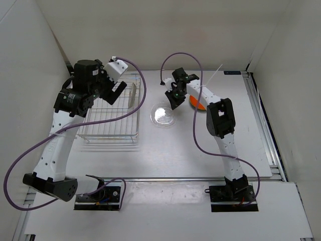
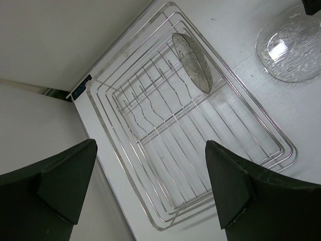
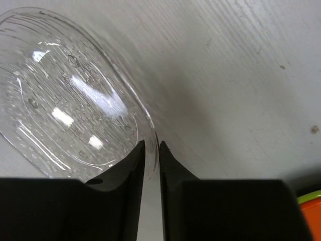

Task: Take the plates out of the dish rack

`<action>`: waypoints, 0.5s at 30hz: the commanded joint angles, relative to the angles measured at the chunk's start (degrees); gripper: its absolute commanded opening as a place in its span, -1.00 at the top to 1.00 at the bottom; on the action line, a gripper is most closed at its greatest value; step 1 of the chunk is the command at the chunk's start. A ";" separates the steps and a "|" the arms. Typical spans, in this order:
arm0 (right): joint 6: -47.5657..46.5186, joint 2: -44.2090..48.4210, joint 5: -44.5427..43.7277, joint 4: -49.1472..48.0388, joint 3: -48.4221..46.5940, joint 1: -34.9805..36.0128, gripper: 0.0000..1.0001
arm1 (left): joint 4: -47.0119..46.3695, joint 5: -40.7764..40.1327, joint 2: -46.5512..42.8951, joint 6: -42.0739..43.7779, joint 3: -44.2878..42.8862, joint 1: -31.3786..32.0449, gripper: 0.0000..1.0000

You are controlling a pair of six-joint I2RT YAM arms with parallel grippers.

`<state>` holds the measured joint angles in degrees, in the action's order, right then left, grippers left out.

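The silver wire dish rack (image 1: 108,135) stands at the left. One clear plate (image 1: 132,95) stands on edge in its far right part; it also shows in the left wrist view (image 2: 193,63). My left gripper (image 1: 118,89) hangs open and empty above the rack (image 2: 165,125), its jaws wide apart (image 2: 150,175). A second clear plate (image 1: 163,115) lies on the table right of the rack. My right gripper (image 1: 174,99) is shut on that plate's (image 3: 70,95) rim, the fingers (image 3: 151,148) pinching the edge. An orange plate (image 1: 197,104) lies behind the right arm. The black plate is out of view.
A lime green edge (image 3: 308,199) over orange shows at the right wrist view's lower right corner. White walls close in the table at left, back and right. The second clear plate also shows in the left wrist view (image 2: 293,45).
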<state>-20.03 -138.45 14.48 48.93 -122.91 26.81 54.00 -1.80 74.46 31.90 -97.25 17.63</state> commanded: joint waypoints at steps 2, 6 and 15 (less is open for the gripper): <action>-2.20 -1.91 -5.95 -2.52 -2.24 0.17 0.52 | 0.14 1.36 -2.74 -0.61 1.10 -0.75 -1.00; -1.59 -2.44 -6.65 -3.66 -2.95 0.17 0.45 | -0.38 1.89 -3.26 -1.14 2.94 -1.28 -1.00; 0.17 4.57 -7.71 -3.66 -3.21 0.17 -0.03 | -6.35 1.80 -3.27 -5.88 9.97 -4.27 -1.00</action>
<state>-20.14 -140.25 7.60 46.33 -124.38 26.87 50.70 -0.86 72.42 28.42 -89.27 14.04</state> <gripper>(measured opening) 0.510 0.997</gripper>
